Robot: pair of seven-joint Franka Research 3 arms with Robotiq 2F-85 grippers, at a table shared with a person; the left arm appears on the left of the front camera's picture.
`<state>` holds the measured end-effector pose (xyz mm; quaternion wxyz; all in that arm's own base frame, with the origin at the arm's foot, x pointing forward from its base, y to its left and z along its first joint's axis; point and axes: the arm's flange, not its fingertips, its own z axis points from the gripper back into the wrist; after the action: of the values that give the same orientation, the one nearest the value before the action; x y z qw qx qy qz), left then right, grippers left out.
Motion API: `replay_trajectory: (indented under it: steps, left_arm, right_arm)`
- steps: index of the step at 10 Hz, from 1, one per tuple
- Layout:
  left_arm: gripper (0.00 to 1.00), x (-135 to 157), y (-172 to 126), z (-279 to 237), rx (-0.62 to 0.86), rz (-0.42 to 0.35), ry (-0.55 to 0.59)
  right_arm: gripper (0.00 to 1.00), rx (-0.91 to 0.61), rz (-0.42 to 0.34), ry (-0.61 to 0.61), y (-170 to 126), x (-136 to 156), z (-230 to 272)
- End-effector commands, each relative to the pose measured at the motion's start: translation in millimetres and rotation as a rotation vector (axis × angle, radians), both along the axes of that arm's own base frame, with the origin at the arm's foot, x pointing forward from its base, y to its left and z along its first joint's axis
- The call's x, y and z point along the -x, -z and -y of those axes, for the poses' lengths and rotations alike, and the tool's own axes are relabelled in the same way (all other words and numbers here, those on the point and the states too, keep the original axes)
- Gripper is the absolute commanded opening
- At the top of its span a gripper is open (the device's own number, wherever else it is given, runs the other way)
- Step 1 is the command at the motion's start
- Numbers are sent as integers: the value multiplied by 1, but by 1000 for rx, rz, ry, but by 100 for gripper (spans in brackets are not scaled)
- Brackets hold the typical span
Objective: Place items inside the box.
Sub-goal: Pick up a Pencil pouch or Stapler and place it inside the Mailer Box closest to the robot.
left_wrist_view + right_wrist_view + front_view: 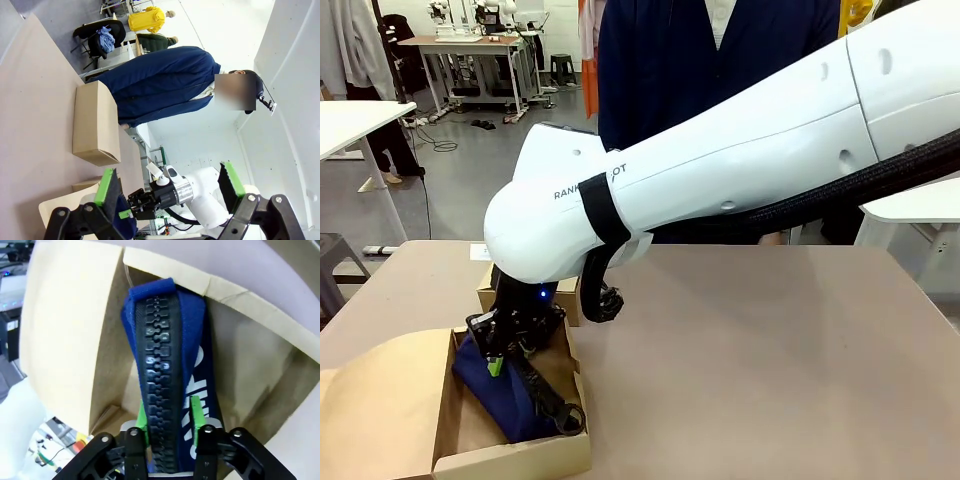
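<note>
An open cardboard box [510,455] sits at the table's front left. In it lies a navy zip pencil pouch [505,400], its black zipper facing up. My right arm reaches across from the right and down into the box. My right gripper [498,360] stands over the pouch's far end. In the right wrist view the pouch [165,365] runs along the box floor away from the camera, and my right gripper [169,420] has its green pads pressed against both sides of the zipper edge. My left gripper [170,192] hangs open and holds nothing.
A second, smaller cardboard box [485,290] stands just behind the open one, half hidden by my right arm. The open box's brown flap [370,400] spreads out to the left. A person in a navy top [700,60] stands at the far side.
</note>
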<state>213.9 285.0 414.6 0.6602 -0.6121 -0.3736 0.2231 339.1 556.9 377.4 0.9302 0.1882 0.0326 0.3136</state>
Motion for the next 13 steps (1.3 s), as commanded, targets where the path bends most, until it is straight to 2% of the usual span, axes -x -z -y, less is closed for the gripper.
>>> replay_trajectory:
  steps: [1,2,3,4,5,6,7,8,9,10,11,12,13]
  left_arm:
    - [100,0,-2,1,1,33,-10]
    - [100,0,-2,1,1,33,-10]
    - [100,0,-2,1,1,33,-10]
    - [100,0,-2,1,1,33,-10]
    - [100,0,-2,1,1,33,-10]
    - [100,0,-2,1,1,33,-10]
    - [100,0,-2,1,1,33,-10]
    - [100,0,-2,1,1,33,-10]
    - [100,0,-2,1,1,33,-10]
    - [100,0,-2,1,1,33,-10]
    - [100,0,-2,1,1,33,-10]
    - [100,0,-2,1,1,33,-10]
    - [100,0,-2,1,1,33,-10]
  right_arm:
    - [100,-37,-12,14,-11,3,11]
    - [91,-41,-25,52,-20,2,27]
    - [100,-97,-3,139,-40,4,62]
    - [100,-154,-11,248,-62,10,104]
    - [100,-181,-73,348,-78,16,151]
    - [100,-202,-207,339,-89,29,196]
    - [100,-298,-213,330,-94,44,233]
    - [100,-145,-197,618,-88,52,237]
    - [100,-230,-179,361,-94,14,177]
    - [100,-230,-179,361,-94,14,177]
    - [100,-228,-191,461,-97,37,228]
    - [100,-366,-153,541,-109,20,257]
    - [100,-470,-172,617,-127,18,317]
